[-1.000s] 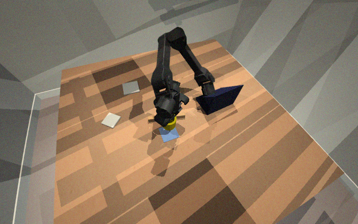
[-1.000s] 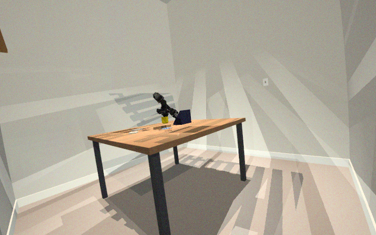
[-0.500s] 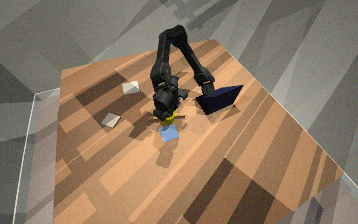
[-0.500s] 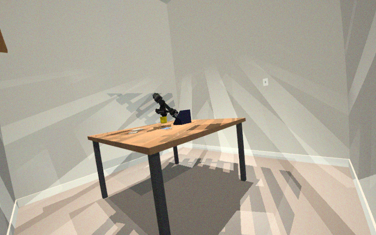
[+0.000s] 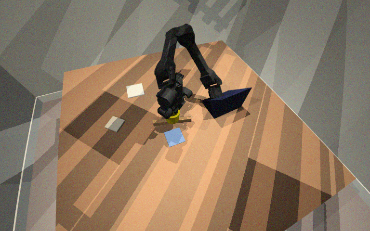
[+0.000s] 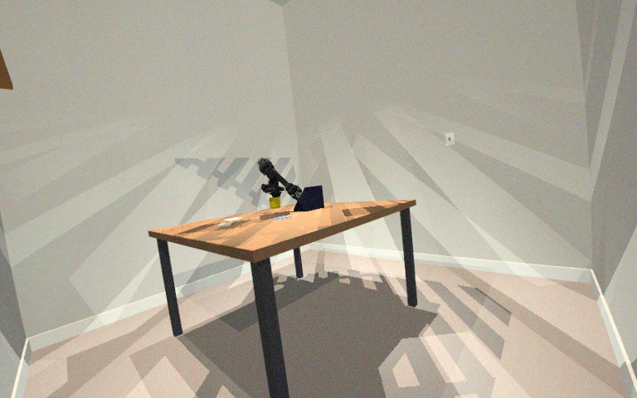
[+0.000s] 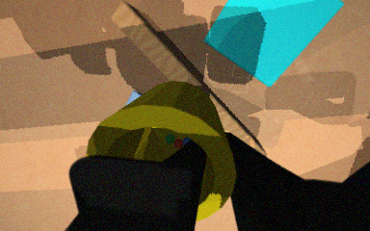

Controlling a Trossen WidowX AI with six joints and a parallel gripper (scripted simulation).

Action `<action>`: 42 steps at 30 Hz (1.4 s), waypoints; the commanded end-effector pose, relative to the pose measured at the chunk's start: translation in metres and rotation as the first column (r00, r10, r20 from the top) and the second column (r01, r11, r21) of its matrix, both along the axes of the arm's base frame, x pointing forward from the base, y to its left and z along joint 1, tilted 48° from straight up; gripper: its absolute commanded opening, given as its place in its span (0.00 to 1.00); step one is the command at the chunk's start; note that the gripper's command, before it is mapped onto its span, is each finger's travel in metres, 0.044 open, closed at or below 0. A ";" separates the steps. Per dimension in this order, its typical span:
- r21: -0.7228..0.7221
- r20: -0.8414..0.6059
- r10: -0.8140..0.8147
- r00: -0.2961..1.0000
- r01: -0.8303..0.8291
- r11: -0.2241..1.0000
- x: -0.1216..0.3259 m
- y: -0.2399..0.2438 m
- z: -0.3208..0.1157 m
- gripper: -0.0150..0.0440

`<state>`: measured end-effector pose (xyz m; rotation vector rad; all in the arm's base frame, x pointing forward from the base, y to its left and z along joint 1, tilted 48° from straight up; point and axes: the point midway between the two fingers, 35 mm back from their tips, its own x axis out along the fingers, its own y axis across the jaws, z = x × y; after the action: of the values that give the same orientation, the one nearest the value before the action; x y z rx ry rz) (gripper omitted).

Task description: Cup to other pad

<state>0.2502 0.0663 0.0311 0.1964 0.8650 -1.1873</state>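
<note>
My claw is clamped on the yellow cup, which is upright above the tabletop, with the marbles still inside.
</note>
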 end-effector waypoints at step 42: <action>-0.010 -0.008 0.006 1.000 -0.006 1.000 -0.020 -0.059 0.062 0.25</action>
<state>0.2333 0.0134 0.0892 0.1940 0.8637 -1.1879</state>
